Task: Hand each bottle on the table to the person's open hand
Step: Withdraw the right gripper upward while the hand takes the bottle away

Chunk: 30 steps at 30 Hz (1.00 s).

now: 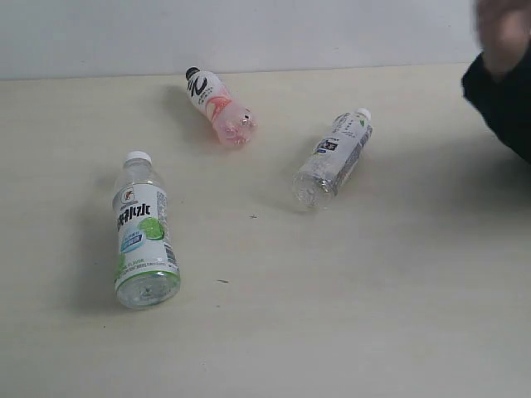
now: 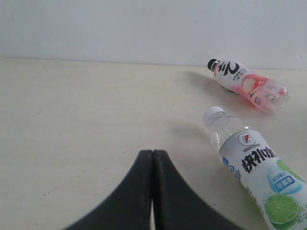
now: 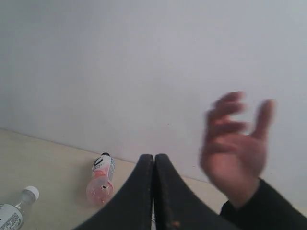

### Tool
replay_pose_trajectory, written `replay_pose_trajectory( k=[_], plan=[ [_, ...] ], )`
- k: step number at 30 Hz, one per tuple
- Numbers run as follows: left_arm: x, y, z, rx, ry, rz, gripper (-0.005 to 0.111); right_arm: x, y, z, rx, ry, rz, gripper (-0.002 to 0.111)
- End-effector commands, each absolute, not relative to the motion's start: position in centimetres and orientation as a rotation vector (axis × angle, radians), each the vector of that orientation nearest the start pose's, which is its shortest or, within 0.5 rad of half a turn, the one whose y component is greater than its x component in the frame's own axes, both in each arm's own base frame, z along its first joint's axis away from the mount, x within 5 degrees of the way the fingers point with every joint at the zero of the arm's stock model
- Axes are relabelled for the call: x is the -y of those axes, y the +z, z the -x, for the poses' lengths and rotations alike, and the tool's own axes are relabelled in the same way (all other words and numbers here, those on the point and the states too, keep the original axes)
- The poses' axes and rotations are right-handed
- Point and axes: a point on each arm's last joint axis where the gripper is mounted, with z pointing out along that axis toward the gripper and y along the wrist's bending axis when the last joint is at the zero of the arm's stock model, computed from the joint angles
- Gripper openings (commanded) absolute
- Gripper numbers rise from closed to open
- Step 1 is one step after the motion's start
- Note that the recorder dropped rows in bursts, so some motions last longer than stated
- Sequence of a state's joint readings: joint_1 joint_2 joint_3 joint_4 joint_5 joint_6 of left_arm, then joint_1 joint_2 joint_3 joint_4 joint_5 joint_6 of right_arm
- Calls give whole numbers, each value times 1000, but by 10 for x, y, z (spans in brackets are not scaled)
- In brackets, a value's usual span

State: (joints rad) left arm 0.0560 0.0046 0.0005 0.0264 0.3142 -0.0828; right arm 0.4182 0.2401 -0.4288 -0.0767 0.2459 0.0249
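Observation:
Three bottles lie on their sides on the cream table [image 1: 373, 290]. The green-lime labelled bottle [image 1: 145, 232] [image 2: 254, 167] with a white cap is at the front left. The pinkish bottle [image 1: 217, 106] [image 2: 249, 85] [image 3: 100, 179] with a black cap is at the back. A clear bottle [image 1: 333, 159] with a white cap lies right of centre. A fruit picture shows on the front-left bottle. The person's hand [image 1: 502, 33] [image 3: 235, 143], blurred, on a black sleeve [image 1: 506, 99], is raised at the far right. My left gripper [image 2: 153, 152] and right gripper [image 3: 154, 156] are both shut and hold nothing; neither shows in the exterior view.
A plain pale wall [image 1: 249, 33] runs behind the table's far edge. In the right wrist view the white cap end of a bottle [image 3: 19, 206] sits at the frame's corner. A few tiny dark specks [image 1: 253, 216] mark the tabletop.

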Motion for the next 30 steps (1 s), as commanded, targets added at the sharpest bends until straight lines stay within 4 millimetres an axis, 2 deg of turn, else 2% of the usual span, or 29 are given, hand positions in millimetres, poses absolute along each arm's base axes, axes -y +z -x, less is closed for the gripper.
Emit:
replay_pose_trajectory(
  k=[1, 24, 30],
  plan=[
    [-3, 185, -54, -1793, -2, 104, 0, -21, 321, -51, -1470, 287, 333, 0],
    [-3, 185, -54, -1793, -2, 104, 0, -19, 324, -44, -1428, 324, 306, 0],
    [-3, 185, -54, -1793, -2, 104, 0, -23, 322, -52, -1476, 367, 289, 0]
  ],
)
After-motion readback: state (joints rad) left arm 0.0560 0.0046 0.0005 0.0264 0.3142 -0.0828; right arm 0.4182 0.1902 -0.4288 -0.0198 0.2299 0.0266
